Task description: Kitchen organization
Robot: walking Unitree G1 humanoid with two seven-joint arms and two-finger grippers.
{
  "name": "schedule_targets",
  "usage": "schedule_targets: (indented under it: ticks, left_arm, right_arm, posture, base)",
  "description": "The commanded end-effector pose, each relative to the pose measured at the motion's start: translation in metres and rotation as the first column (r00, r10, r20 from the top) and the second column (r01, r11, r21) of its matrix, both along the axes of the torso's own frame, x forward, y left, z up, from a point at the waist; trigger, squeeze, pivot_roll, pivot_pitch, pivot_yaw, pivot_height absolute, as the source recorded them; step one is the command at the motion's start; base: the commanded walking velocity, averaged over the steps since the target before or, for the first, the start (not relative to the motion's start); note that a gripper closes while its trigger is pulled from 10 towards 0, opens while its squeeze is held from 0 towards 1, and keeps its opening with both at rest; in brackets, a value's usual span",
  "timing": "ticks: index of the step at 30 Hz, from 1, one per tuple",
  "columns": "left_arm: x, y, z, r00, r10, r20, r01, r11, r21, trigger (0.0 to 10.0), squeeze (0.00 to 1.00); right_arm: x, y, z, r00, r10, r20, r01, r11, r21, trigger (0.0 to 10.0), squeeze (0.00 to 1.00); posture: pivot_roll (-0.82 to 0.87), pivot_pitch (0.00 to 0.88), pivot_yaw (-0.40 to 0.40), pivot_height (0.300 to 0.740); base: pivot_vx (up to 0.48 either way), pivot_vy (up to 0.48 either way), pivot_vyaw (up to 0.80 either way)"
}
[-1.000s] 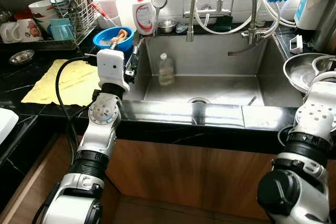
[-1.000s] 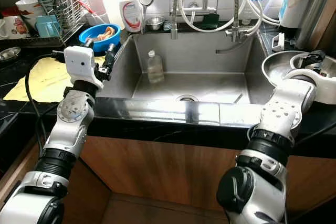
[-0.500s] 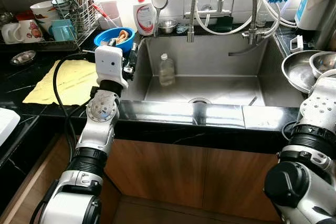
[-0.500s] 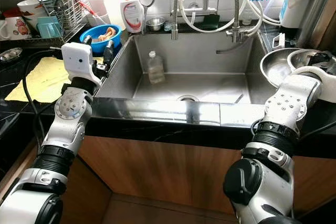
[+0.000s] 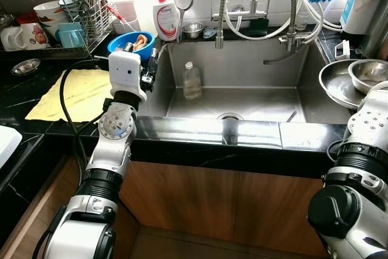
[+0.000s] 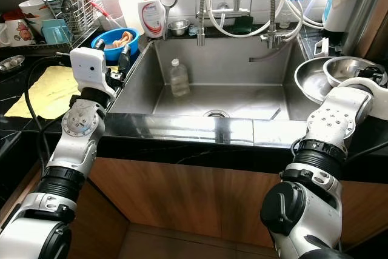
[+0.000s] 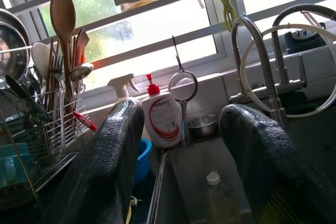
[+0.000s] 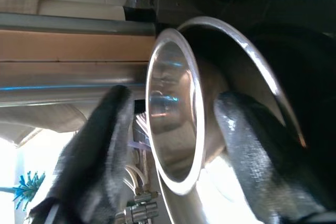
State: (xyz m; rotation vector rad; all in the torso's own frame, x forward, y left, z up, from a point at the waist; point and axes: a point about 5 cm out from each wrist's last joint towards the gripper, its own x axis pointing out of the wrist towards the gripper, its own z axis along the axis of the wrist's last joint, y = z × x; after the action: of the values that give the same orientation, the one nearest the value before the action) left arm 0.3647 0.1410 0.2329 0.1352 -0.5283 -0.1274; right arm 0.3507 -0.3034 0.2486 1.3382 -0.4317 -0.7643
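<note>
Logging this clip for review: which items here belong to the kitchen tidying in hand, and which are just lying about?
In hand:
- small steel bowl, between the open right pincer fingers
- large steel bowl beneath it
- left pincer, open, at the sink's left edge

Lying about:
- plastic bottle in the sink
- blue bowl
- yellow cloth
- soap bottle

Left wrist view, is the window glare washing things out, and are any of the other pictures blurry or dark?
Left wrist view: the bright window backlights the scene, so the two black fingers look dark and soft, yet the white soap bottle with red pump stays readable. Right wrist view: the small steel bowl glares, the fingers blur. Both eye views: sharp, with glare on the steel sink front rim.
</note>
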Motion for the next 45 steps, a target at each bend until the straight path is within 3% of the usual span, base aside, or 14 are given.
schedule_targets:
  ticks: [1,3,4,7,11,18,24,29,41,42,44,45]
  left_arm:
    - [0.002,0.005,0.006,1.0,0.008,0.021,-0.009,0.999,0.036,10.0,0.0]
    - [0.002,0.003,0.006,1.0,0.0,0.017,-0.001,0.999,0.037,10.0,0.0]
    - [0.002,0.002,0.006,1.0,-0.003,0.016,0.002,0.999,0.037,10.0,0.0]
    - [0.002,0.001,0.006,1.0,-0.011,0.014,0.01,0.999,0.036,10.0,0.0]
    - [0.003,0.0,0.006,1.0,-0.023,0.008,0.022,0.999,0.033,10.0,0.0]
    - [0.004,-0.001,0.005,0.999,-0.035,0.0,0.035,0.999,0.036,10.0,0.0]
    - [0.004,-0.002,0.003,0.999,-0.044,-0.006,0.044,0.998,0.037,10.0,0.0]
    - [0.004,-0.003,0.002,0.999,-0.049,-0.014,0.05,0.998,0.036,10.0,0.0]
    - [0.005,-0.006,-0.001,0.997,-0.069,-0.031,0.07,0.997,0.032,10.0,0.0]
    - [0.005,-0.006,-0.002,0.997,-0.07,-0.032,0.071,0.997,0.033,10.0,0.0]
    - [0.005,-0.006,-0.002,0.997,-0.071,-0.033,0.073,0.997,0.034,10.0,0.0]
    - [0.005,-0.006,-0.002,0.997,-0.072,-0.034,0.073,0.997,0.034,10.0,0.0]
  right_arm:
    - [0.004,0.004,0.002,1.0,0.018,0.006,-0.018,0.999,0.027,1.0,0.0]
    - [0.005,0.003,0.003,1.0,0.019,0.003,-0.02,1.0,0.024,6.4,0.0]
    - [0.005,0.003,0.003,1.0,0.019,0.001,-0.019,1.0,0.022,10.0,0.0]
    - [0.004,0.001,0.004,1.0,0.01,-0.025,-0.009,1.0,0.006,10.0,0.0]
    - [0.005,-0.002,0.001,0.983,0.012,-0.183,-0.031,0.994,-0.103,10.0,0.0]
    - [0.007,-0.008,0.0,0.948,0.01,-0.318,-0.067,0.983,-0.169,10.0,0.0]
    - [0.012,-0.006,-0.006,0.873,0.02,-0.488,-0.183,0.94,-0.289,10.0,0.0]
    - [0.013,-0.008,-0.005,0.846,-0.002,-0.533,-0.212,0.916,-0.341,10.0,0.0]
    - [0.016,-0.008,-0.003,0.82,0.007,-0.573,-0.255,0.9,-0.354,10.0,0.0]
    - [0.016,-0.009,-0.003,0.818,0.006,-0.575,-0.259,0.897,-0.359,1.3,0.0]
    - [0.016,-0.009,-0.003,0.815,0.004,-0.579,-0.263,0.893,-0.365,1.3,0.0]
    - [0.016,-0.009,-0.003,0.816,0.001,-0.577,-0.258,0.896,-0.363,0.0,0.0]
  posture:
    - [-0.17,0.0,0.15,0.74]
    - [-0.18,0.0,0.15,0.74]
    - [-0.18,0.0,0.151,0.74]
    - [-0.18,0.0,0.152,0.74]
    - [-0.18,0.0,0.153,0.74]
    - [-0.19,0.0,0.153,0.74]
    - [-0.2,0.0,0.151,0.74]
    - [-0.2,0.0,0.149,0.74]
    - [-0.2,0.0,0.148,0.74]
    - [-0.2,0.0,0.148,0.74]
    - [-0.2,0.0,0.146,0.74]
    - [-0.2,0.0,0.147,0.74]
  base:
    - [0.0,0.0,0.0]
    - [0.0,0.0,0.0]
    - [0.0,0.0,0.0]
    - [0.0,0.0,0.0]
    - [0.0,0.0,0.0]
    - [0.0,0.0,0.0]
    - [0.0,0.0,0.0]
    - [0.0,0.0,0.0]
    - [0.0,0.0,0.0]
    - [0.0,0.0,0.0]
    - [0.0,0.0,0.0]
    - [0.0,0.0,0.0]
